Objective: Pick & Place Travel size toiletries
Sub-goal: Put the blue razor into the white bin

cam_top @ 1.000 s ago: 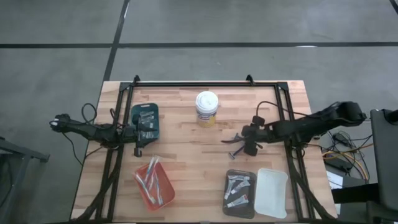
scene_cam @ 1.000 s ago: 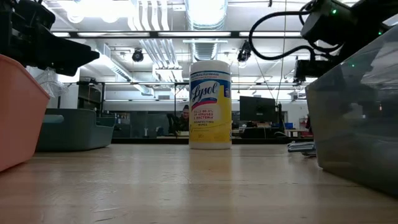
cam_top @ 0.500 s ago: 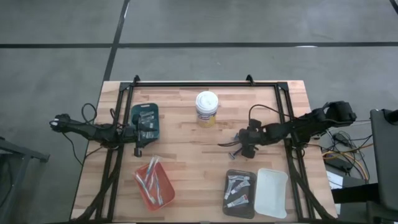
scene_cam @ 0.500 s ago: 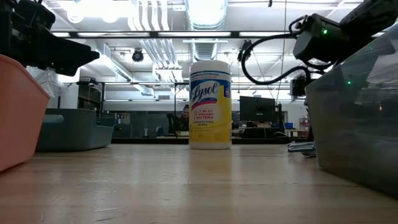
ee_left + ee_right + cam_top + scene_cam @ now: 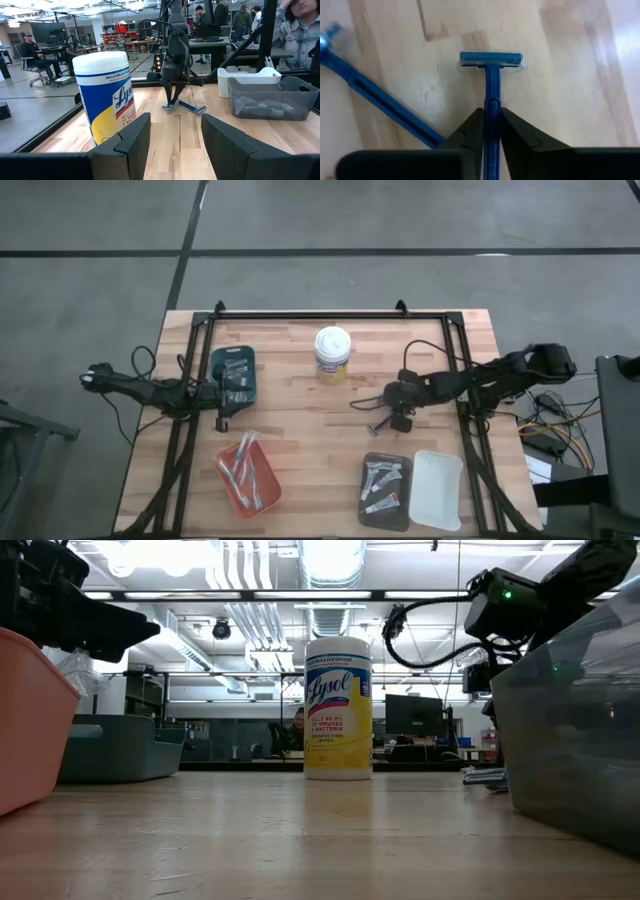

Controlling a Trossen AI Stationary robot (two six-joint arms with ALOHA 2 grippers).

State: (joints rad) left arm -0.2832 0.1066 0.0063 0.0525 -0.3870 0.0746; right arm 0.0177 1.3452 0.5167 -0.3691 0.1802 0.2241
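Observation:
Two blue razors lie on the wood right of centre. One razor has my right gripper shut on its handle; the same gripper shows in the high view. The other razor lies flat beside it. A grey tray holds small tubes, an orange tray holds slim toothbrushes, and a teal tray holds more items. My left gripper stands open over the teal tray, holding nothing. My right gripper pinches the razor's handle between its two fingers, some way back from the head. The fingers point down from above, seen in the left wrist view, and lie along the handle. The razor's head is on the table.
A tall yellow-and-white wipes tub stands at the far middle. A white tray sits right of the grey one. A black frame runs round the table. People sit in the room beyond.
My right gripper has come down and a little toward the table's left edge onto the razors. It has shut on one razor's handle. The left arm has kept still.

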